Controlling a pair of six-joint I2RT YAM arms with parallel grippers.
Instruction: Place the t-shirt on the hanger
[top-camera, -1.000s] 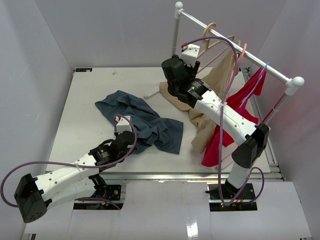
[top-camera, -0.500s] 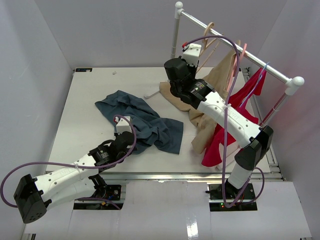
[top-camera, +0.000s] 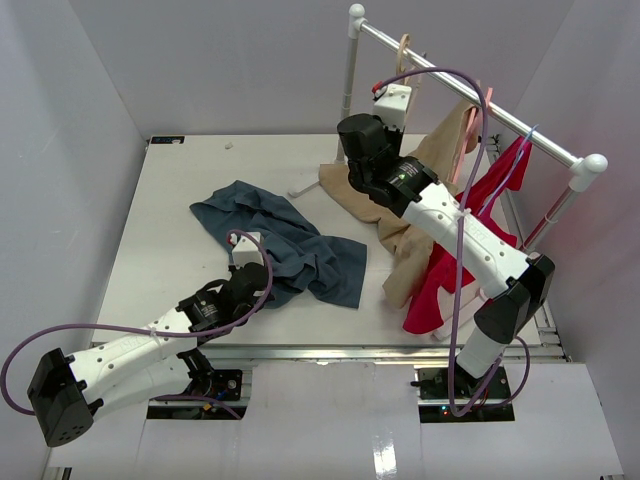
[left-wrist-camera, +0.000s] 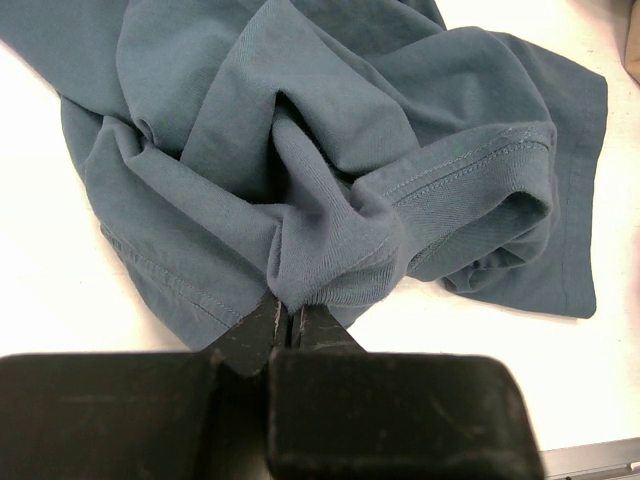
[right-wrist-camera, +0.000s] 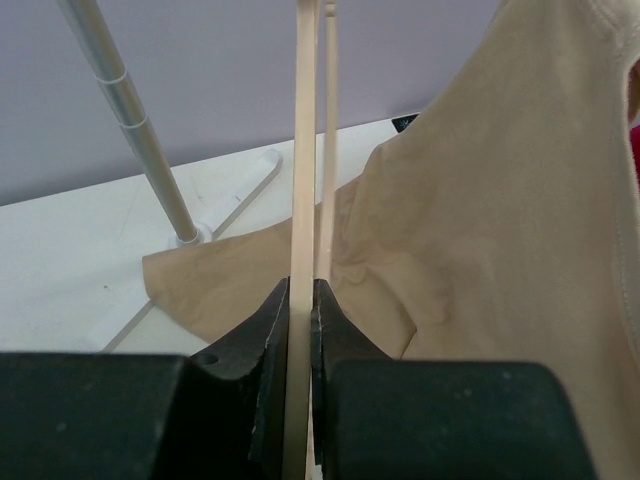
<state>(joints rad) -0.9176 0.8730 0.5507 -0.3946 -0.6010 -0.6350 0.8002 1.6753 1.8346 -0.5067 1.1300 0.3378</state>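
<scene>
The slate-blue t-shirt (top-camera: 290, 245) lies crumpled on the white table, left of centre. My left gripper (top-camera: 258, 278) sits at its near edge, shut on a bunched fold of the t-shirt (left-wrist-camera: 330, 150); in the left wrist view the jaws (left-wrist-camera: 290, 315) pinch the fabric well above the table. The pale wooden hanger (top-camera: 403, 48) hangs by its hook on the rack rail at the back. My right gripper (top-camera: 372, 140) is up at it, and in the right wrist view it (right-wrist-camera: 301, 300) is shut on the hanger's thin wooden bar (right-wrist-camera: 303, 150). Most of the hanger is hidden behind the arm in the top view.
The rack rail (top-camera: 470, 95) runs diagonally at the back right, its pole (right-wrist-camera: 140, 140) and foot (top-camera: 305, 188) on the table. A tan garment (top-camera: 420, 180) and a red garment (top-camera: 450, 270) hang from it on a pink hanger (top-camera: 487, 105) and a blue hanger (top-camera: 520, 150).
</scene>
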